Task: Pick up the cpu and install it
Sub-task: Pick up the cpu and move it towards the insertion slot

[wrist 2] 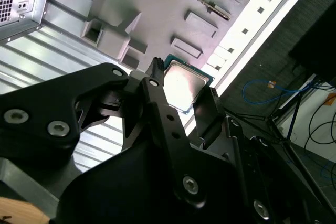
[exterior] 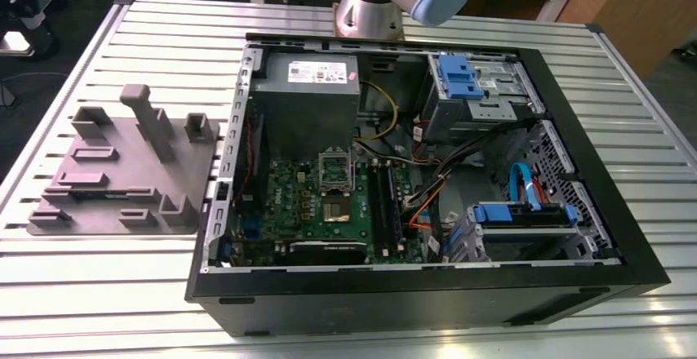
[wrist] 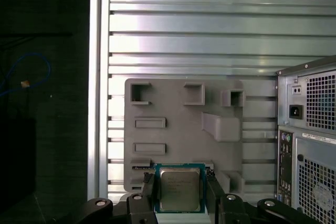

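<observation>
Gripper [wrist: 181, 196] clamped, and it has the cpu [wrist: 180, 187]! In the first wrist view the black fingers [wrist: 148, 191] press on two opposite edges of the chip, closed only as far as its width allows. What a clean look at it: small, thin and square, a silvery-grey metal top with a bright sheen, and a narrow green border showing around the metal. In the second wrist view the cpu [wrist 2: 182, 83] sits flat between the finger [wrist 2: 157, 92] tips, its lid catching the light and its green rim plain at the corners.

Behind the held chip lies the grey plate [wrist: 178, 129] with its raised blocks and recesses, resting on the slatted metal table [wrist: 189, 24]. The chip is well clear of that plate. The computer case [wrist: 310, 145] stands just beside the plate. In the exterior view the arm [exterior: 376, 4] rises past the far edge of the open case [exterior: 436, 294], where the green motherboard [exterior: 326, 208] lies.
</observation>
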